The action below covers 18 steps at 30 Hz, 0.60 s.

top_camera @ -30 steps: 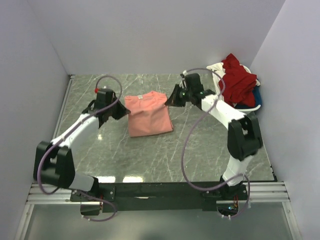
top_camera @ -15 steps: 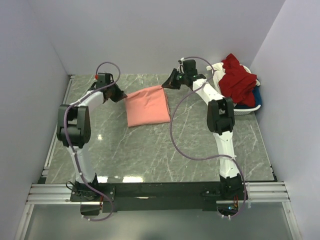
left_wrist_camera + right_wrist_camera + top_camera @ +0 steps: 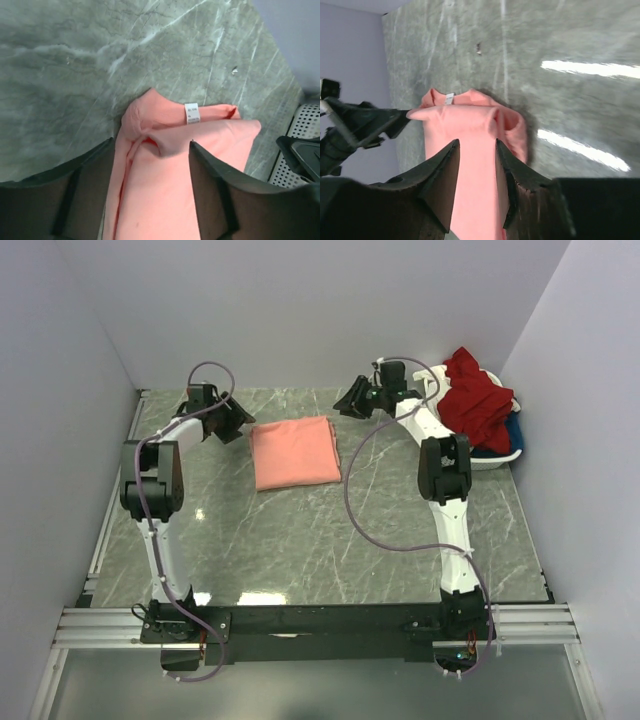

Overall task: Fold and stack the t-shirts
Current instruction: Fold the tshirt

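Note:
A salmon-pink t-shirt (image 3: 295, 452) lies folded flat on the marble table, toward the back. Its white neck label (image 3: 191, 112) shows at the far edge. My left gripper (image 3: 228, 420) hovers at the shirt's back left corner, and its open jaws (image 3: 151, 142) hold nothing, with pink cloth showing beneath them. At the back right corner, my right gripper (image 3: 350, 402) is also open (image 3: 477, 142) over the pink t-shirt (image 3: 470, 150). A dark red t-shirt (image 3: 475, 400) is heaped on white (image 3: 432, 375) and blue (image 3: 512, 435) ones at the back right.
The heap sits in a white slatted basket (image 3: 490, 462) against the right wall. White walls close in the back and both sides. The marble table (image 3: 300, 540) stretches from the shirt to the arm bases.
Both grippers carried the pink shirt's edge toward the back, then opened and let it go. The shirt now lies flatter and squarer, and the grippers have drawn slightly apart.

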### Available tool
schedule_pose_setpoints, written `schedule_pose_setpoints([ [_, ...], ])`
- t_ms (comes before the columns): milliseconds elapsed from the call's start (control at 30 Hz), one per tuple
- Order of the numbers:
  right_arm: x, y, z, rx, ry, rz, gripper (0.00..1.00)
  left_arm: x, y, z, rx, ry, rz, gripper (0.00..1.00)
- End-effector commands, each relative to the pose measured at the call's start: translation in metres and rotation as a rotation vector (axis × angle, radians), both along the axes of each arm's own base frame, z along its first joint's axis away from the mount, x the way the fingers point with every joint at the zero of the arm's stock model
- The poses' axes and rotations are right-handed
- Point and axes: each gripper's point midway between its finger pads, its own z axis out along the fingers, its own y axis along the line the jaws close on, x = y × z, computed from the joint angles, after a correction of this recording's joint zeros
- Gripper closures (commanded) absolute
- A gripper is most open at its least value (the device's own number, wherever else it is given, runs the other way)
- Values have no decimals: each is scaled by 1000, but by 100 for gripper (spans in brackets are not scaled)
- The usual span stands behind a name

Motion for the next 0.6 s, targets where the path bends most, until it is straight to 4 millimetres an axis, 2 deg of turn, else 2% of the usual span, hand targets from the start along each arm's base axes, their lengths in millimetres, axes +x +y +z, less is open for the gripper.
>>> schedule_pose_setpoints([
  [0,0,-13,70,-24,-142,-16,58,2,9,73,14,-160,14,32],
  [67,-12,-13,79,-44,-152,-12,58,-8,7,82,16,-167,18,33],
  [133,-27,-11,80,-62,-145,0,59,-19,1,85,22,-167,18,43],
  [167,-37,-1,79,-69,-147,21,60,-23,-3,85,25,-170,12,52],
  [200,-44,3,89,-73,-167,32,60,-26,-9,85,27,-171,3,54],
  [233,-55,7,74,-87,-135,44,60,-30,-20,83,25,-170,-18,57],
  [300,-70,25,70,-81,-138,78,61,-31,-31,78,24,-161,-40,64],
  [400,-85,38,52,-80,-103,107,63,-25,-51,66,9,-145,-87,70],
  [433,-91,44,39,-76,-69,119,64,-18,-56,60,6,-142,-99,71],
  [567,-96,51,13,-52,-18,130,65,2,-55,41,29,-112,-96,72],
])
